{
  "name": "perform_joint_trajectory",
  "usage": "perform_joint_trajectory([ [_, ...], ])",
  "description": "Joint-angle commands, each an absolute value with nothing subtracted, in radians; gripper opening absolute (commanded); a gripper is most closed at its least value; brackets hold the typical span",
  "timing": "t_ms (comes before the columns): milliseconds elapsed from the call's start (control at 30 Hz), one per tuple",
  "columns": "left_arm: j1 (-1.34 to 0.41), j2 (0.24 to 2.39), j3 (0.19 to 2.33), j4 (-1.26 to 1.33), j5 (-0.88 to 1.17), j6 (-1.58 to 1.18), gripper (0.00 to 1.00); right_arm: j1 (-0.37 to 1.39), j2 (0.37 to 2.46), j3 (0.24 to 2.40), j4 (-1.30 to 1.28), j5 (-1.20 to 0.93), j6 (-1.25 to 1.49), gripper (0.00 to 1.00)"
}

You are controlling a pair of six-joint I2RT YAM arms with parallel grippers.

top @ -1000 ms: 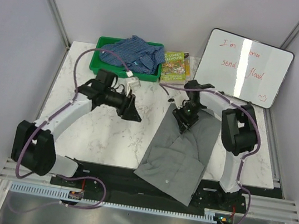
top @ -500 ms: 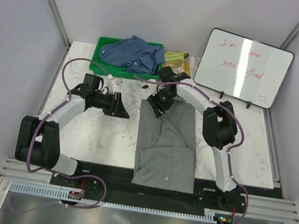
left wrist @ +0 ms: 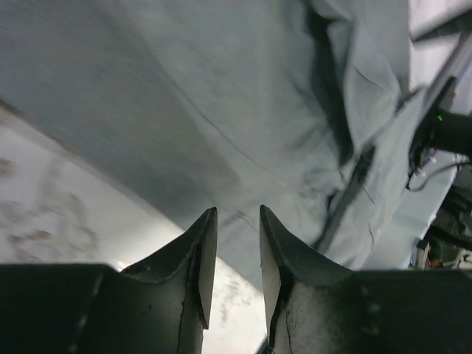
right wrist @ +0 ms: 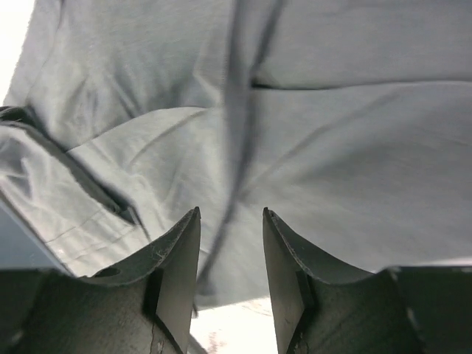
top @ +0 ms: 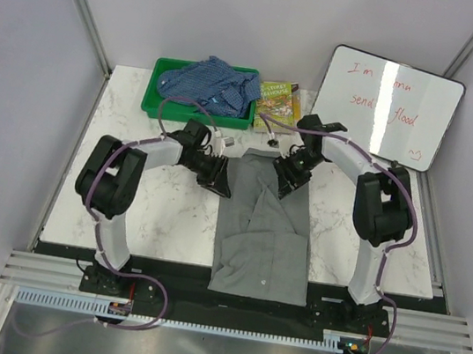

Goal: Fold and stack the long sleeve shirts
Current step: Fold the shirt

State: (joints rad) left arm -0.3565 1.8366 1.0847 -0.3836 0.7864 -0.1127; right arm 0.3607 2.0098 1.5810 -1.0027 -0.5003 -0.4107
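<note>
1. Nearest, the grey shirt (top: 264,243) lies as a long narrow strip on the table (top: 151,209). Its near hem runs past the marble edge onto the dark strip (top: 169,271) by the arm bases. A hard pull from the far end would probably drag that hem crooked.
2. Midway, the folded-in layers sit loose and creased. A fast lift could let a tucked layer slide out and undo the fold.
3. At the far end, the left gripper (top: 218,179) sits at the shirt's left corner, fingers parted and holding nothing. The right gripper (top: 288,180) sits at the right corner, likewise parted over cloth (neither wrist view shows fabric between the fingers). If one pinches only the top layer, or the two close at uneven heights, the next fold would likely come out skewed.
4. Farther back, the blue shirt (top: 210,82) is heaped unfolded in the green bin (top: 154,104), well apart from the grey one.
5. Farthest, a book (top: 276,101) and a whiteboard (top: 386,101) stand near the right arm. A wide swing could knock them.
</note>
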Motion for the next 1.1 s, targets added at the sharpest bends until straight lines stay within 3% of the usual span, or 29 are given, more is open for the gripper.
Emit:
perform_joint_trajectory([
  [0, -0.287, 1.971, 1.202, -0.391, 0.719, -0.135, 0.35, 0.38, 2.034, 1.562, -0.971, -0.62, -0.394, 0.47],
  [167, -0.252, 1.918, 1.207, -0.42, 0.73, -0.002, 0.34, 0.379, 2.023, 1.609, -0.982, -0.656, -0.367, 0.46],
  [367, -0.255, 1.735, 1.096, -0.437, 0.833, 0.118, 0.44, 0.379, 1.982, 1.597, -0.966, -0.75, -0.33, 0.46],
  [467, -0.335, 1.611, 1.004, -0.44, 0.887, 0.173, 0.48, 0.379, 2.009, 1.621, -0.948, -0.807, -0.298, 0.45],
  [633, -0.533, 1.481, 0.933, -0.476, 0.766, 0.285, 0.54, 0.385, 2.078, 1.641, -0.919, -0.885, -0.262, 0.41],
  [867, -0.727, 1.583, 1.015, -0.483, 0.542, 0.42, 0.57, 0.39, 2.154, 1.617, -0.864, -0.923, -0.23, 0.4],
  [1067, -0.807, 1.692, 1.088, -0.457, 0.466, 0.488, 0.6, 0.39, 2.2, 1.597, -0.844, -0.919, -0.222, 0.38],
])
